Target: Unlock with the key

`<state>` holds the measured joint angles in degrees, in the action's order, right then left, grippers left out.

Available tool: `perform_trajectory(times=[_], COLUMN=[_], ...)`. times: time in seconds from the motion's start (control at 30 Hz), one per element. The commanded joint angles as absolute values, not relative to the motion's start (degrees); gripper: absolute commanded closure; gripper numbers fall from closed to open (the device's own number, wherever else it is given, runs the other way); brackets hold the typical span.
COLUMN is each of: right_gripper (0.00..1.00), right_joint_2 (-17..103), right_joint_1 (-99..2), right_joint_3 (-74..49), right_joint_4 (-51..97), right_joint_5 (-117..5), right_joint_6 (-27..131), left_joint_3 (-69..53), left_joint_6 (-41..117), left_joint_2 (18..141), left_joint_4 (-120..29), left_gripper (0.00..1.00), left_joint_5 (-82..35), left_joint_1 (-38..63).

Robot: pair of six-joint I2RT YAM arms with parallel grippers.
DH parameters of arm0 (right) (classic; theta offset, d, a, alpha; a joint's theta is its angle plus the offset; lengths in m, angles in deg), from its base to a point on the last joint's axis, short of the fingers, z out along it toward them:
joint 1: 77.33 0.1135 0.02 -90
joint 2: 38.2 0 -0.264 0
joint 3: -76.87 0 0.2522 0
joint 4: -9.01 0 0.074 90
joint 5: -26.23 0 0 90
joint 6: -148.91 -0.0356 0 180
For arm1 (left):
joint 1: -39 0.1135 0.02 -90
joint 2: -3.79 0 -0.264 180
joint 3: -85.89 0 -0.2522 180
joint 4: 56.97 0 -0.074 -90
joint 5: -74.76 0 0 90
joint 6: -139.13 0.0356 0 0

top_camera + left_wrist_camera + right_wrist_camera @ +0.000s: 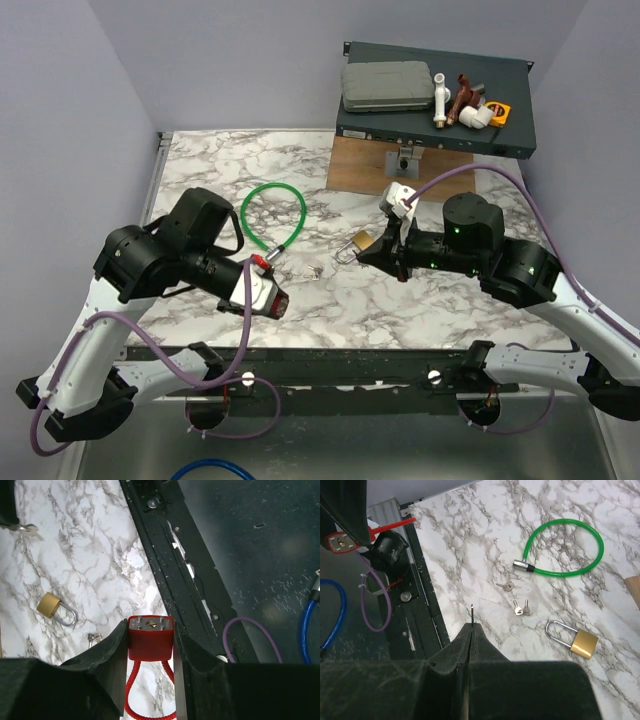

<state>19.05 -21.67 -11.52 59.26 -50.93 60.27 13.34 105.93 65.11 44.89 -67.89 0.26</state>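
In the left wrist view, the left jaws cover both flanks of the red block [150, 639], and its red cord loop [131, 692] runs off the bottom edge. Whether the block is a lock body or a tag is unclear. At centre left, small keys [92, 639] are half hidden behind one jaw. The blue cable [303, 630] is cut by the right edge, and the ends of the purple cable [250, 623] vanish behind the other jaw.

In the right wrist view, a metal sliver [472, 611] pokes from the closed right jaws. The rest is buried between them, and edge-on it is too thin to identify.

In the top view, the loose keys [312, 270] are too small to count.
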Motion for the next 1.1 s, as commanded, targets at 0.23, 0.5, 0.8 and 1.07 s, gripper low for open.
perform_trajectory(times=[0.23, 0.5, 0.8, 1.07], right_gripper=[0.99, 0.99, 0.99, 0.99], right_joint_2=[17.0, 21.8, 21.7, 22.2], right_joint_1=[-21.9, -21.1, -20.7, -20.7], right_joint_3=[-11.3, -16.9, -16.5, -15.7], right_joint_4=[54.5, 63.8, 64.2, 63.8], right_joint_5=[-41.1, -40.5, -40.3, -40.1], right_joint_6=[61.6, 68.2, 74.2, 76.5], left_joint_3=[8.9, 14.7, 11.8, 8.4], left_joint_6=[102.7, 104.1, 108.8, 114.8], left_joint_2=[64.0, 69.2, 66.9, 63.7], left_joint_4=[41.1, 49.2, 49.6, 49.7], left_gripper=[1.0, 1.0, 1.0, 1.0], left_joint_5=[-74.6, -79.5, -78.8, -75.2], left_joint_1=[0.4, 0.4, 0.0, -3.6])
